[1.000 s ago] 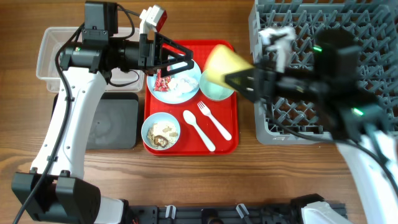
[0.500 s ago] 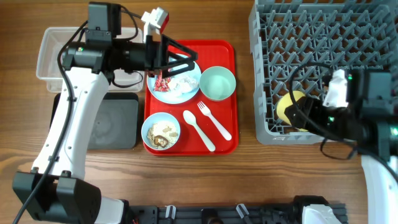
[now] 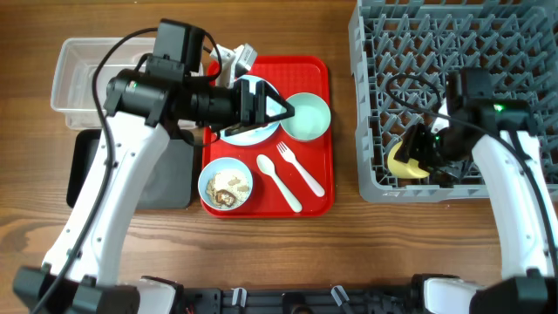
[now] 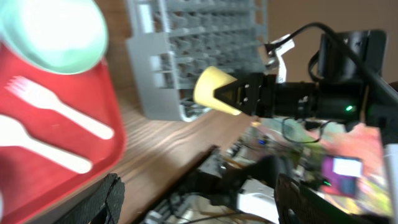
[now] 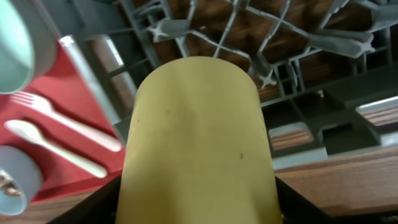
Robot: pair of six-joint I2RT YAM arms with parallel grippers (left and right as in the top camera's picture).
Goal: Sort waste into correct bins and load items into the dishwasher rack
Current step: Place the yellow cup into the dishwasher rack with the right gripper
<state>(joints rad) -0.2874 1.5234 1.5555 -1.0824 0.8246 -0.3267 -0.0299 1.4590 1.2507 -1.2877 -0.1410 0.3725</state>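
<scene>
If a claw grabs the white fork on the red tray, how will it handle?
Probably awkward: the fork lies flat on the tray, leaving little to pinch. It looks like thin plastic, so likely light, slightly bendy.

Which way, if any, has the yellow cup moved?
Yes. The yellow cup went right, from over the red tray into the dishwasher rack, held by the right claw.

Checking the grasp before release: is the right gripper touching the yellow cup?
Touching. The left wrist view shows the yellow cup clamped at the tips of the right gripper. In the right wrist view, the cup fills the space between its fingers.
</scene>
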